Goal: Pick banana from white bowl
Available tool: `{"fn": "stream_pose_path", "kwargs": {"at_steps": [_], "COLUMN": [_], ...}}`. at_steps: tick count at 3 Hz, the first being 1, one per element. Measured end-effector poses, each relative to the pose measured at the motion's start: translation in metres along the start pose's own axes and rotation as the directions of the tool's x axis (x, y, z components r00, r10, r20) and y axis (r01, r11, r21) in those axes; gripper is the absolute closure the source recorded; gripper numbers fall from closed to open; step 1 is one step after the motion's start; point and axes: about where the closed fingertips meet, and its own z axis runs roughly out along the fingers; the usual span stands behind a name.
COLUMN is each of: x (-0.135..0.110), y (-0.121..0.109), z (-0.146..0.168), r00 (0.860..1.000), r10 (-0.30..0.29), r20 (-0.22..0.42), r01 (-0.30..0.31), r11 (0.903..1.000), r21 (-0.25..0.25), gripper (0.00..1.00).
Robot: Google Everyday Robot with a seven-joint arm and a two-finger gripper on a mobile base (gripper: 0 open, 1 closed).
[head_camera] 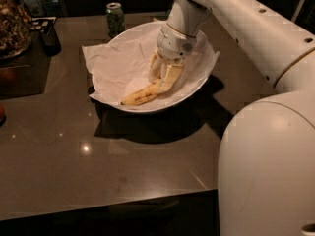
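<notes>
The banana (139, 97) is yellow with brown speckles and lies low in the white bowl (197, 88), on its crumpled white paper lining (118, 63), with its free end pointing to the front left. My gripper (161, 84) reaches down into the bowl from the back right. Its pale fingers (172, 75) are closed around the banana's right end, which they hide. The banana still rests on the paper.
A green drink can (114, 16) stands just behind the bowl. A dark cup (49, 37) and a dark basket of things (12, 26) are at the back left. My white arm and base (266, 151) fill the right side. The table's front edge (108, 206) is near.
</notes>
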Motion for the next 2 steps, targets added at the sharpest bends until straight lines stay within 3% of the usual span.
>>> {"fn": "stream_pose_path", "kwargs": {"at_steps": [1,2], "x": [0.001,-0.013], "y": [0.003,0.006], "z": [-0.004,-0.031], "r00": [1.0,1.0], "r10": [0.006,-0.031], "r20": [-0.006,-0.001], "r01": [-0.006,0.031], "r11": [0.9999,0.9942], "r21": [0.012,0.103], "gripper": [1.0,1.0]}}
